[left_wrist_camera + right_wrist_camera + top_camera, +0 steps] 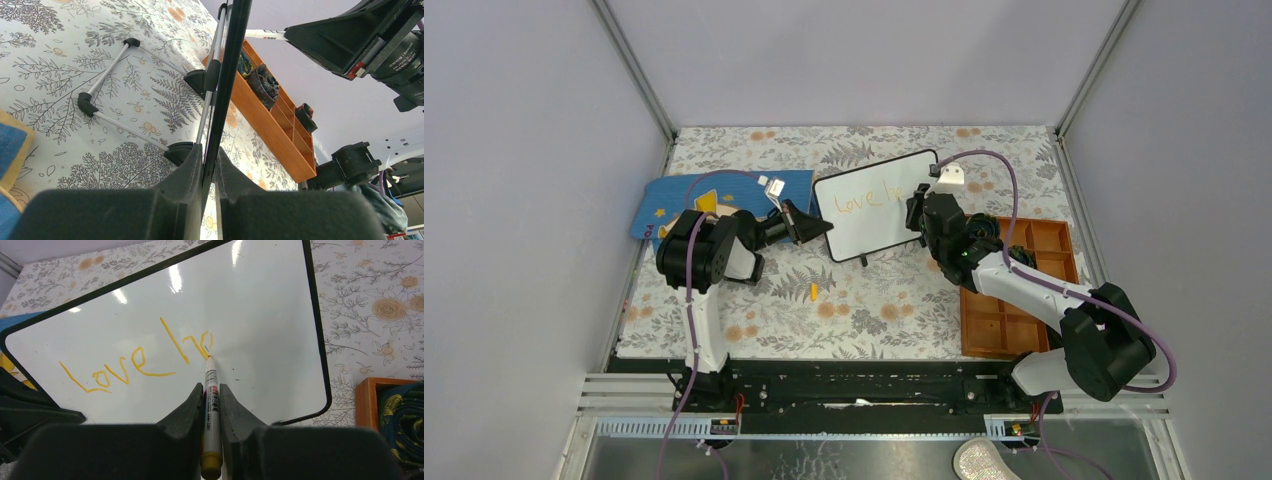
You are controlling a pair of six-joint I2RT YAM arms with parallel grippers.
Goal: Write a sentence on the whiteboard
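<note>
The whiteboard stands tilted on its feet at the middle of the table. Orange writing, the sentence, reads "Love h" plus a partial letter. My left gripper is shut on the board's left edge; in the left wrist view the black frame runs edge-on between the jaws. My right gripper is shut on a white marker with an orange end. Its tip touches the board at the last stroke. The marker also shows from the left wrist.
An orange compartment tray lies right of the board, with dark items in its far cells. A blue mat lies at the left behind my left arm. A small orange cap rests on the floral cloth. The board's stand legs spread behind it.
</note>
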